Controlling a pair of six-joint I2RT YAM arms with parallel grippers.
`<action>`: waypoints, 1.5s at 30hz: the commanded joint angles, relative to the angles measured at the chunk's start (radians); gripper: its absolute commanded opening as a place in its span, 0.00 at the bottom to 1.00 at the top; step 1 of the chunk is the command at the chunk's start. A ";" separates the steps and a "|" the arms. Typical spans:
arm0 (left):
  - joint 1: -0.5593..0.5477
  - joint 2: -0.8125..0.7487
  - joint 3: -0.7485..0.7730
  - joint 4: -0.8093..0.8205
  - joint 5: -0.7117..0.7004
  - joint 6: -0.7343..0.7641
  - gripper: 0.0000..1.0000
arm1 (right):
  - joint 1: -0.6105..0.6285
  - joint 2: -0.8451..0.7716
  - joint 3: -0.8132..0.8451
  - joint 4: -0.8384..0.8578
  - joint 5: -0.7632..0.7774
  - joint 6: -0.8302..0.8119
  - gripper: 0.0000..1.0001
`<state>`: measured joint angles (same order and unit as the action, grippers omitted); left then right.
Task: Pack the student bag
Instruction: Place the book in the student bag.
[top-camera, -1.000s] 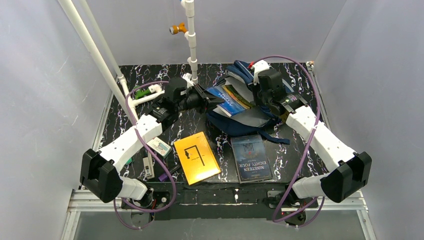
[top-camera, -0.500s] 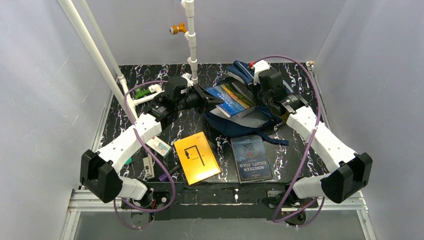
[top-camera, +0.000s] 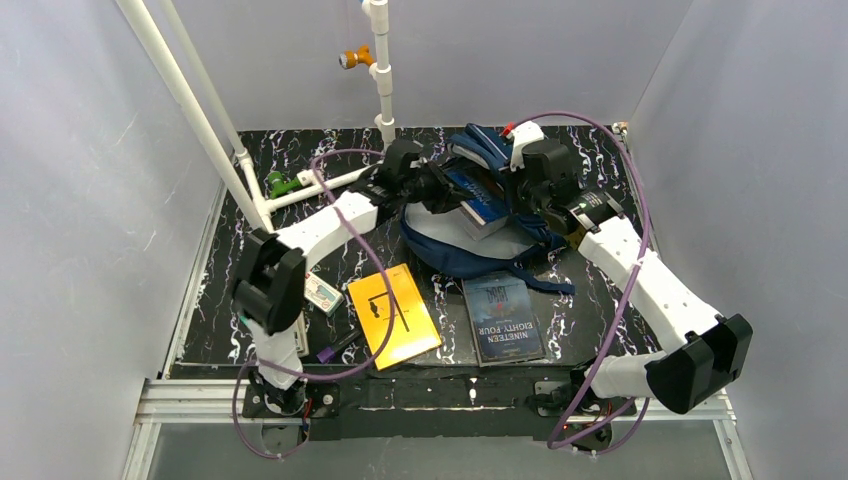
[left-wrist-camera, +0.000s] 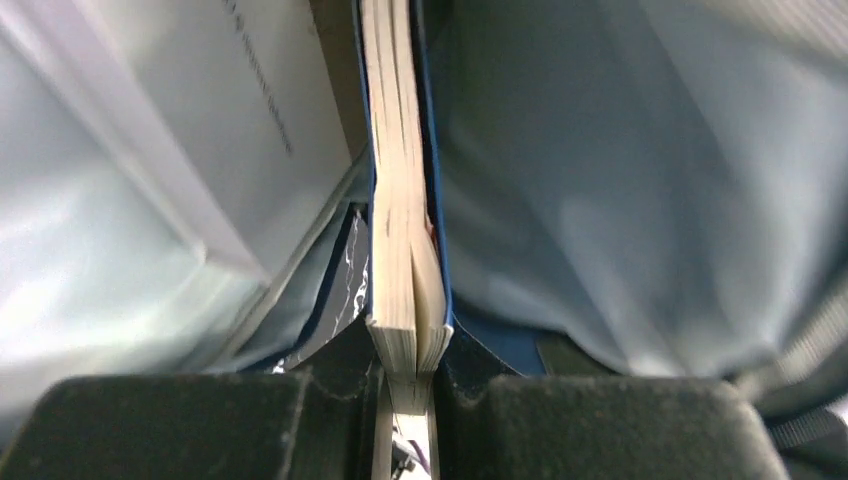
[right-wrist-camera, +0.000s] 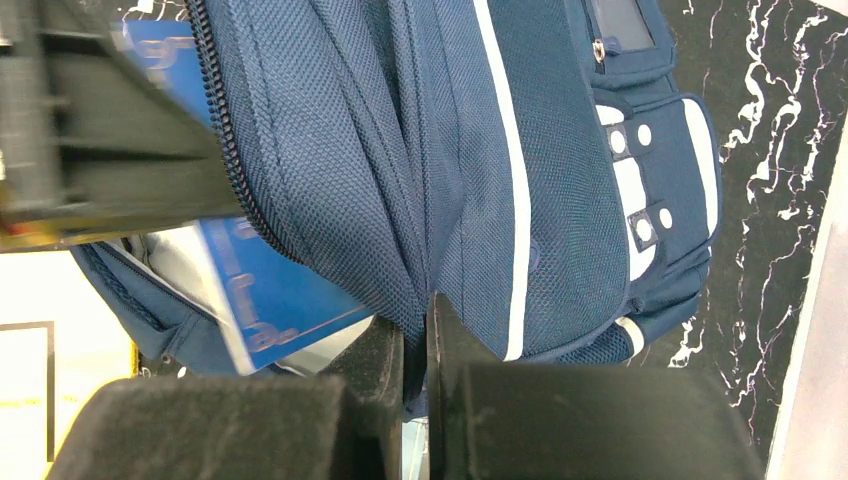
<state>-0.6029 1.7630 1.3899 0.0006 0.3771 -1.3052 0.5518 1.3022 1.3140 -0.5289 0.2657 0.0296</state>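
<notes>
Top external view: navy blue fabric backpack (top-camera: 455, 258), at twelve o'clock, held open by right gripper (top-camera: 525, 195) pinched on its rim; blue paperback book (top-camera: 478, 203), clamped in left gripper (top-camera: 440, 190), now swung into its mouth, so packing judged begun.

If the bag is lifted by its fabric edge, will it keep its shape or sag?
The student bag probably sags: its cloth folds and bunches where the right pincer pinches it. It likely will not slip, since the weave looks coarse.
</notes>
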 joint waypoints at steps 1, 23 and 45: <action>-0.022 0.141 0.167 0.028 -0.010 -0.011 0.00 | 0.003 -0.057 0.052 0.135 -0.035 0.053 0.01; 0.016 0.146 0.248 -0.353 -0.146 0.259 0.98 | -0.068 0.035 0.001 0.179 0.042 0.044 0.01; -0.210 -0.310 -0.447 -0.089 0.007 0.312 0.78 | -0.174 0.056 -0.005 -0.186 -0.054 0.121 0.89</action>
<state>-0.7212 1.4643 1.0130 -0.1669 0.3725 -0.9417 0.3771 1.5089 1.3941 -0.5922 0.3099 0.0326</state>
